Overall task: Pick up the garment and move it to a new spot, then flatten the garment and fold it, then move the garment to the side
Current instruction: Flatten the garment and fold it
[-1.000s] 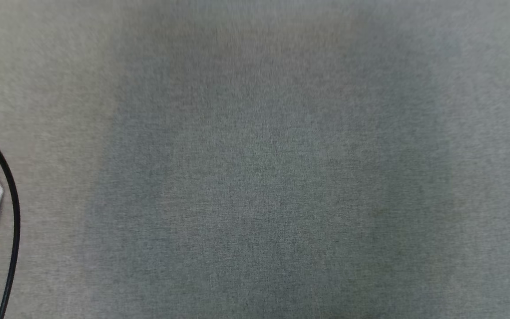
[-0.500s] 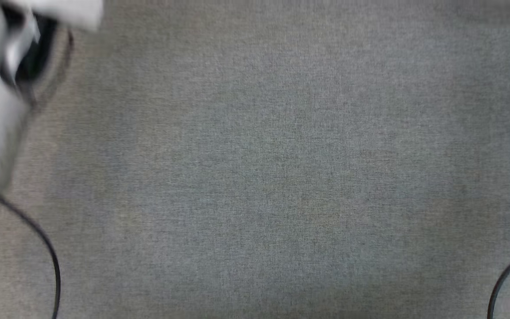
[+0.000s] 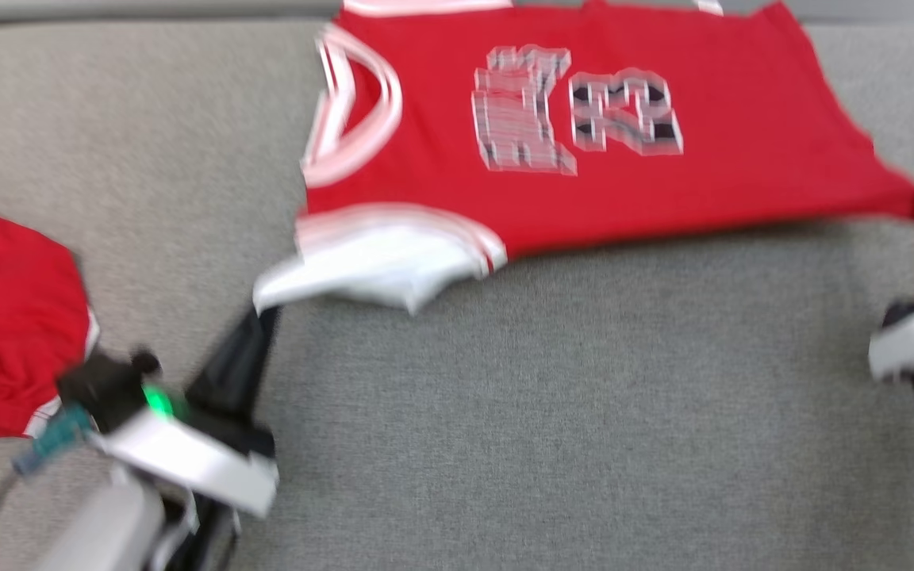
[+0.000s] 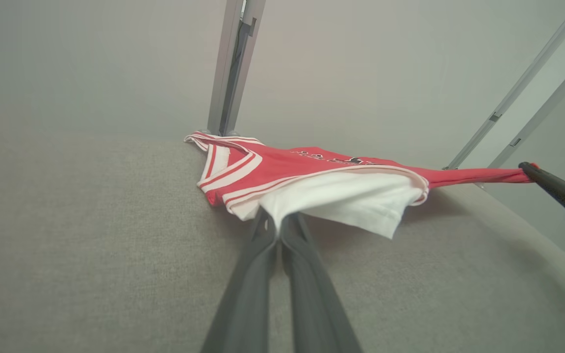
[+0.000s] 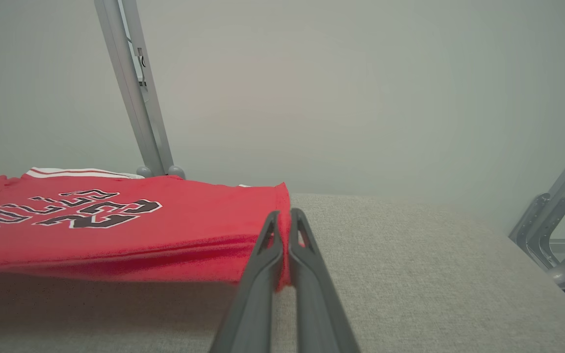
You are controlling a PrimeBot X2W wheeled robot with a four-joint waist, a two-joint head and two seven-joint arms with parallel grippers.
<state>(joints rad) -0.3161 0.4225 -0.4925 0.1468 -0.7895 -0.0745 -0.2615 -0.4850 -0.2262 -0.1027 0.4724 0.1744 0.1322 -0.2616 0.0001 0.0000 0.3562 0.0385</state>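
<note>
Grey cloth surface carries the red jersey at its far side, with the near edge lifted clear. The left gripper is clamped on the white-lined shoulder, the right gripper on the hem corner. Judged step: spreading flat. The next move calls for even tension and lowering both corners together before release.
</note>
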